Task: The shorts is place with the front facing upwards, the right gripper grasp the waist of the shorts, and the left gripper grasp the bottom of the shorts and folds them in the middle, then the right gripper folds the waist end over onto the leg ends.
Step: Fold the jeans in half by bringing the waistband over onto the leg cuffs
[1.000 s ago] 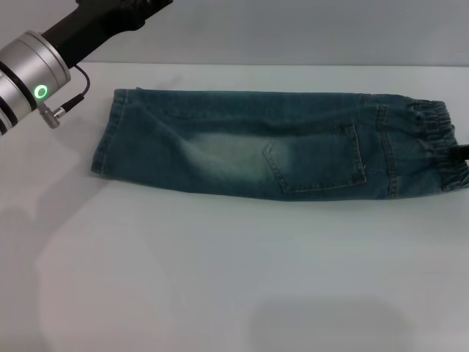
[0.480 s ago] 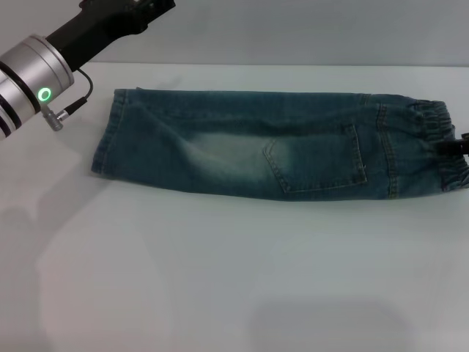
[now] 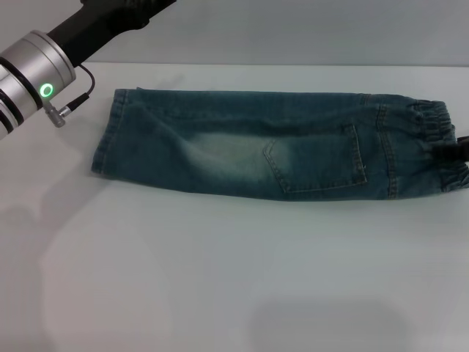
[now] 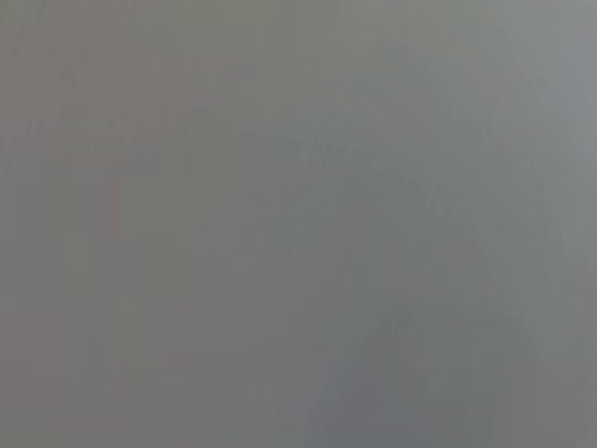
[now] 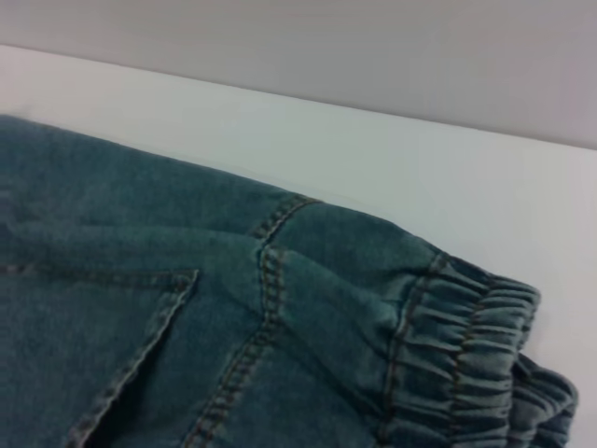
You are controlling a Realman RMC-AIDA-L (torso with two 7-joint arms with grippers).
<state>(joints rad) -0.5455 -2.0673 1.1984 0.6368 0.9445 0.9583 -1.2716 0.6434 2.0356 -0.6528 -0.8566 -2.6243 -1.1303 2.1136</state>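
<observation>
White tabletop (image 3: 220,279), grey wall behind. Shorts (image 3: 278,147) lying flat, already halved lengthwise. Right hand (image 3: 460,150) at waist (image 5: 466,355), grip state can't tell. Left hand (image 3: 128,9) raised beyond leg ends (image 3: 106,143), fingers out of shot. Waist-over-hems fold still to do, I reckon.

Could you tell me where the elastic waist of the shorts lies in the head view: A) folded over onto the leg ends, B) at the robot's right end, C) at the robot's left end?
B: the ruffled waist of the shorts lies at the right end, with the right hand at it, and the leg ends lie at the left.
</observation>
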